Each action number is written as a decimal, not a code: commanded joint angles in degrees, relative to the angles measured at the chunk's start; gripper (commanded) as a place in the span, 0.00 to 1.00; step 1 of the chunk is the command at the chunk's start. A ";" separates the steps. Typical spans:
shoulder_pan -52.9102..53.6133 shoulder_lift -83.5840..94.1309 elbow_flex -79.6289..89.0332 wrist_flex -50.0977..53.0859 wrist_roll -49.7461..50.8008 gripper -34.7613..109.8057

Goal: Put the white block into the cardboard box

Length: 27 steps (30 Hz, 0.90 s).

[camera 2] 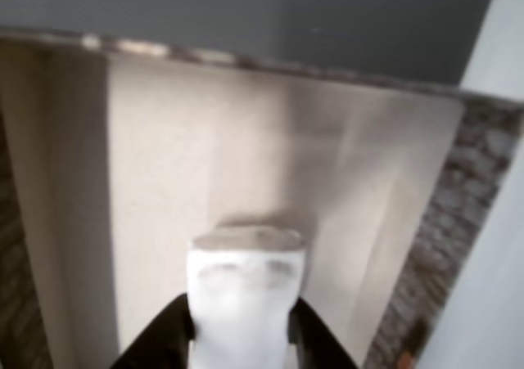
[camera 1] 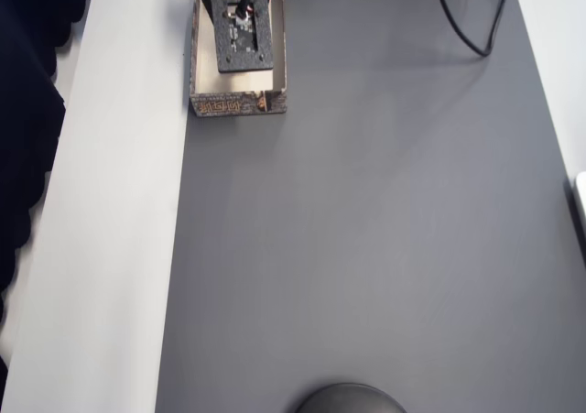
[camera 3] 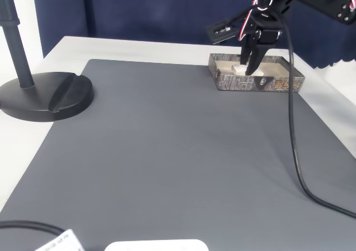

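A white desk (camera 3: 67, 45) carries a large dark grey mat (camera 3: 167, 151). Behind the mat hangs a dark blue curtain (camera 3: 139, 11). Left of the mat stands a black round stand base (camera 3: 44, 98). Lighting is even and bright.

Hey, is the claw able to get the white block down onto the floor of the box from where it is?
Probably yes. The claw holds the white block inside the cardboard box, and the cream floor below looks bare, with nothing in the way.

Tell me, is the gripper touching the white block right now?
Touching. The wrist view shows the gripper with both dark fingers pressed against the sides of the white block.
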<state>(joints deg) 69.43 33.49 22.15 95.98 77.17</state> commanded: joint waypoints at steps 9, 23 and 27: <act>0.88 2.55 -4.31 -0.53 3.08 0.41; 0.35 8.00 -6.33 -0.70 7.03 0.45; -0.79 13.97 -0.44 -0.70 7.03 0.40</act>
<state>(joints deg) 70.22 36.83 19.16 95.71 83.76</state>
